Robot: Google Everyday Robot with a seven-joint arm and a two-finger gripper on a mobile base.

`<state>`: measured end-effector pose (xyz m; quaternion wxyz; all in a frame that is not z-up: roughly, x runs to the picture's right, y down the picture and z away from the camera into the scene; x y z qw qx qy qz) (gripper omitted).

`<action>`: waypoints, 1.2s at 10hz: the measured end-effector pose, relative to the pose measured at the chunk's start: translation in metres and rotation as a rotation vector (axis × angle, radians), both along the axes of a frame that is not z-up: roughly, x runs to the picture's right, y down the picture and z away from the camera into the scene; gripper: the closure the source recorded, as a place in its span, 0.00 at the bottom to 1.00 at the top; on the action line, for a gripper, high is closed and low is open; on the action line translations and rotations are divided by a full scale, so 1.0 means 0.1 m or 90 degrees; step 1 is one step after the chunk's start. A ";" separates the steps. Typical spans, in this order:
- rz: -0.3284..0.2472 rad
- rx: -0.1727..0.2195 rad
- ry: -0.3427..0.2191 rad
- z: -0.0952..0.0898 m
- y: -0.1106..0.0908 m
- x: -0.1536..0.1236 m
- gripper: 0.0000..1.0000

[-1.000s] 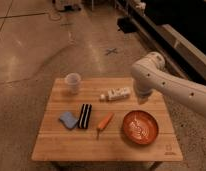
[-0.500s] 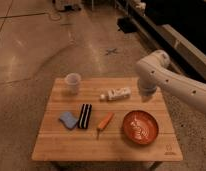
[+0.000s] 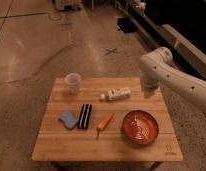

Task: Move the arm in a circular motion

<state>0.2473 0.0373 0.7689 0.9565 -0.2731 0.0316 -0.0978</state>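
While reaching in from the right over the table's (image 3: 56,145) far right edge, the arm (image 3: 168,75) is looking stiff, heavy and glossy, needing no grasp point, its gripper (image 3: 149,91) hanging just beyond the bottle (image 3: 116,94), touching nothing.

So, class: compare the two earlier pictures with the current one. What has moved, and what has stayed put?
The arm has swung toward the far right edge of the table, and its gripper now hangs past the bottle instead of nearer the bowl. Nothing was grasped or released. The cup, sponge, striped block and carrot lie unchanged.
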 end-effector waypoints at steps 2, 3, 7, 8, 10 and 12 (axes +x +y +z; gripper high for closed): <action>0.000 0.000 0.000 0.09 -0.06 0.10 0.54; -0.001 0.002 -0.002 0.17 -0.14 0.11 0.54; -0.006 -0.006 0.001 0.32 -0.26 0.19 0.54; -0.006 -0.004 -0.003 0.38 -0.32 0.18 0.54; -0.009 -0.003 -0.006 0.47 -0.40 0.14 0.54; -0.012 -0.006 -0.004 0.52 -0.44 0.14 0.54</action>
